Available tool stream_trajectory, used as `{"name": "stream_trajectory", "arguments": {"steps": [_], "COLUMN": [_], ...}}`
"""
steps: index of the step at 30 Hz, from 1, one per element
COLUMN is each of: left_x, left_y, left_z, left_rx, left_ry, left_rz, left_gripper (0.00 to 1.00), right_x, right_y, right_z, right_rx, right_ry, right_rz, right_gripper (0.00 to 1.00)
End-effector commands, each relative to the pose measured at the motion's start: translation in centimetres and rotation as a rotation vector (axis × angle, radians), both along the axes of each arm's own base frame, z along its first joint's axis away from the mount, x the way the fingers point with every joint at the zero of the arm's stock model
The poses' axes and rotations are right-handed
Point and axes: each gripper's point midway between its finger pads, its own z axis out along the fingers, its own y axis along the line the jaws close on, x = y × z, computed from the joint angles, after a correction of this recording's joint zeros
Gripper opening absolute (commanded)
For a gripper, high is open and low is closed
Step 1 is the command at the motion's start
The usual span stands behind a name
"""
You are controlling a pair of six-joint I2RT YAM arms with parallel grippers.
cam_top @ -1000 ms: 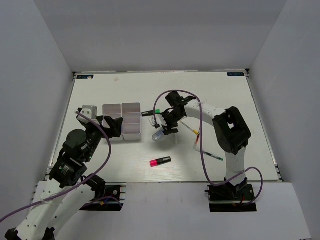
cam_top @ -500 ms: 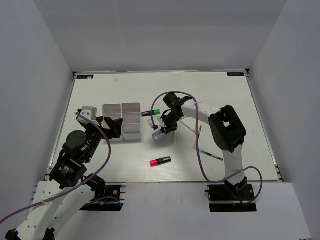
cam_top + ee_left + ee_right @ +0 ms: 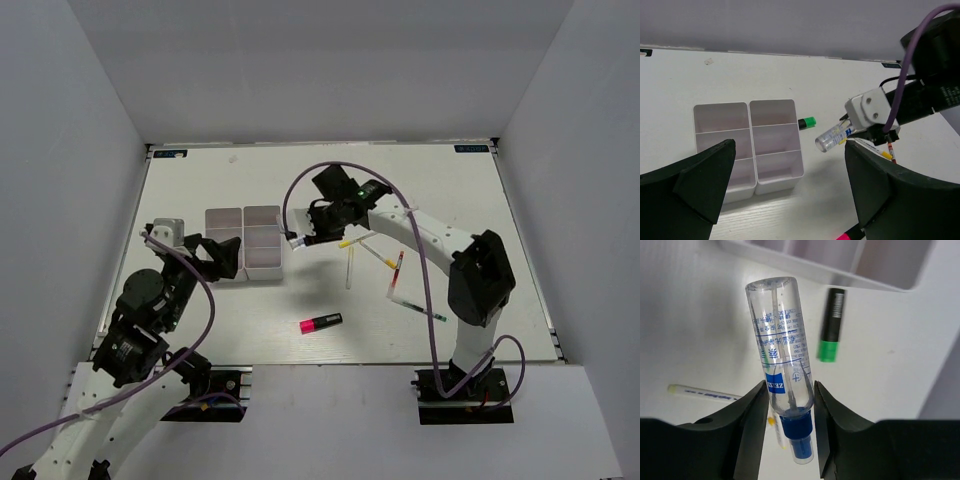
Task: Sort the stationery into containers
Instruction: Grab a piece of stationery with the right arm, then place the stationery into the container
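Note:
A clear blue-capped tube is pinched near its cap between the jaws of my right gripper, which is shut on it. In the top view the right gripper holds the tube off the table just right of the white divided tray. A black highlighter with a green cap lies beside the tray's right wall. My left gripper stands open beside the tray's near left, holding nothing. A pink-capped highlighter lies near the front.
Thin white pens with coloured tips lie scattered right of the tray, one with a yellow tip, another near the right arm. In the left wrist view the tray shows no items inside. White walls enclose the table.
My right gripper closed on the tube, lifted it off the table and carried it up and left toward the tray. The left arm shifted slightly and stayed open.

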Motion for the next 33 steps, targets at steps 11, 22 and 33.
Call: {"name": "stream_trajectory", "arguments": {"steps": [11,22,33], "left_x": [-1.7,-4.5,-5.7], "left_y": [2.3,5.1,6.1], "left_z": [1.6,3.3,3.8], "left_rx": [-0.052,-0.15,-0.197], "left_ry": [-0.085,-0.209,-0.274], "left_rz": [0.06,0.122,0.134], "left_gripper": [1.0,1.0,1.0], "right_x": [2.1,1.4,-0.1], "right_y": [4.7,9.0,11.7], "right_z": [6.9,8.6,8.1], "right_rx": [0.121,0.155,0.087], "right_ry": [-0.275,-0.411,-0.519], "right_rz": [-0.203,-0.242,-0.207], "right_gripper": [0.0,0.0,0.0]}}
